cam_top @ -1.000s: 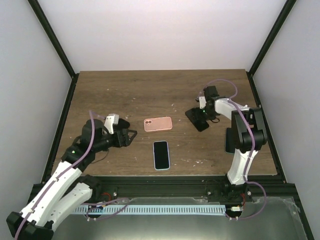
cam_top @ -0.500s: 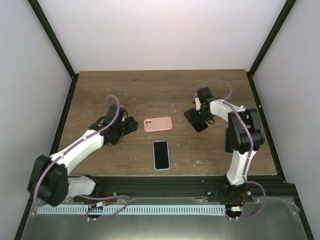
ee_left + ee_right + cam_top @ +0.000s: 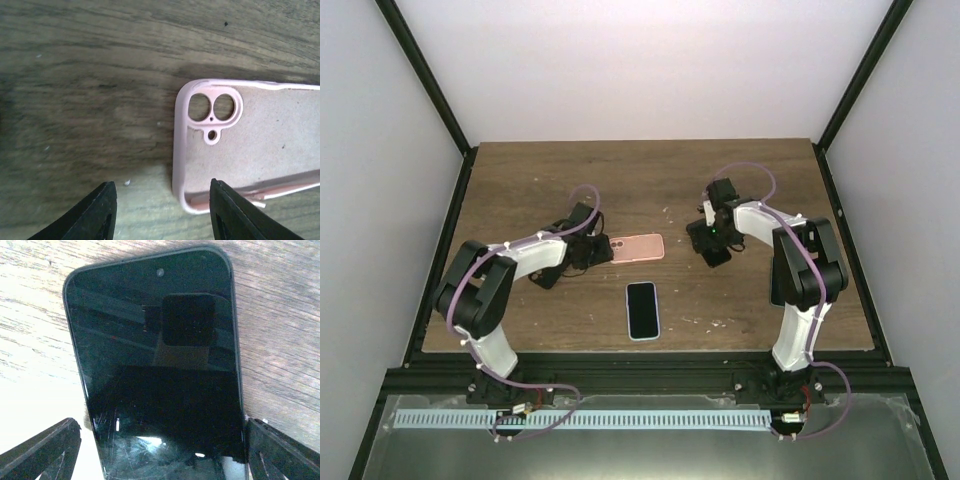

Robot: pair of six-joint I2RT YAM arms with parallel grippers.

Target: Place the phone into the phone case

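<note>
The pink phone case [image 3: 638, 247] lies open side up in mid-table, and its camera-hole end [image 3: 212, 107] fills the left wrist view. My left gripper [image 3: 599, 250] is at the case's left end, open. One finger [image 3: 100, 210] is over bare wood and the other [image 3: 227, 210] over the case's inside, so the case's end wall sits between them untouched. A black phone [image 3: 716, 246] lies screen up under my right gripper [image 3: 711, 238]. That gripper [image 3: 162, 427] is open and straddles the phone's [image 3: 155, 355] long sides.
A second dark phone [image 3: 642, 310] with a light blue rim lies screen up near the table's front edge, below the case. Black frame posts rise at the table's back corners. Both arms reach inward low over the wooden table [image 3: 570, 180].
The left arm has come down to the case's end, and its jaws have narrowed. The right gripper has shifted slightly left over the black phone and opened a little.
</note>
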